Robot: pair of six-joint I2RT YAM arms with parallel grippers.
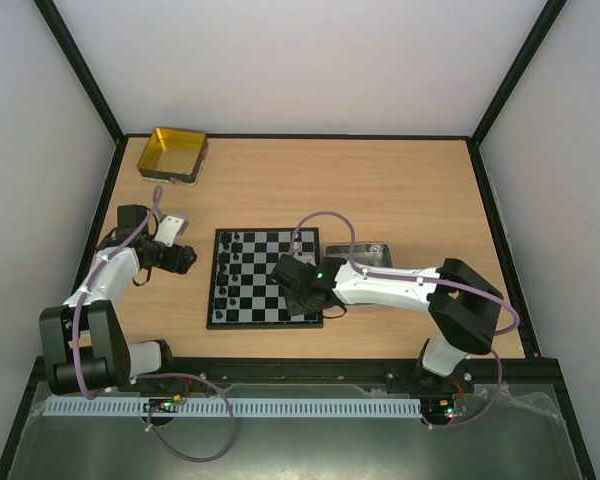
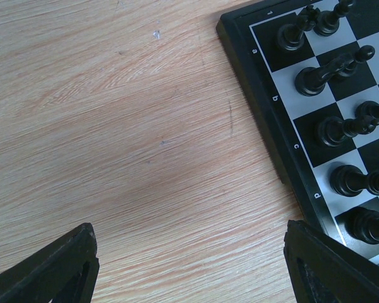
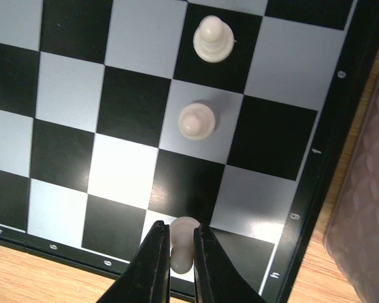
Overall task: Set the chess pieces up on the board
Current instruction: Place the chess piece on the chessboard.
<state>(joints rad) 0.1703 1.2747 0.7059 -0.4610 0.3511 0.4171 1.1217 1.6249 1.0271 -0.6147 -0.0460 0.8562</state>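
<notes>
Right hand [image 3: 182, 245] is the busy one: its two fingers are pressed in on either side of a little white piece [image 3: 184, 225], pinching it by the head. From the wrist view the piece looks like it's on the board [image 1: 263, 323] or right at it, by the near edge and close to the right-near corner, though I can't tell if its base is fully on a square. Two more white pieces [image 3: 196, 120] stand free on their own squares, lined up beyond it toward the far side, in the second line of squares in from the board's right edge.

Left hand [image 2: 189, 255] is spread wide with nothing between the fingers. It hovers over bare tabletop [image 1: 380, 190] just off the board's left edge. Its camera catches the black pieces [image 2: 312, 77] nearby, and from above you can see them standing in two lines down the left side of the board.

As for the board, it sits roughly mid-tabletop, a bit toward the near side, between the two arms. A silver tray [image 1: 368, 249] sits right beside its right edge, partly hidden under the right arm. Way off in the far-left corner there's a yellow tin [image 1: 173, 153], well apart from everything else.
</notes>
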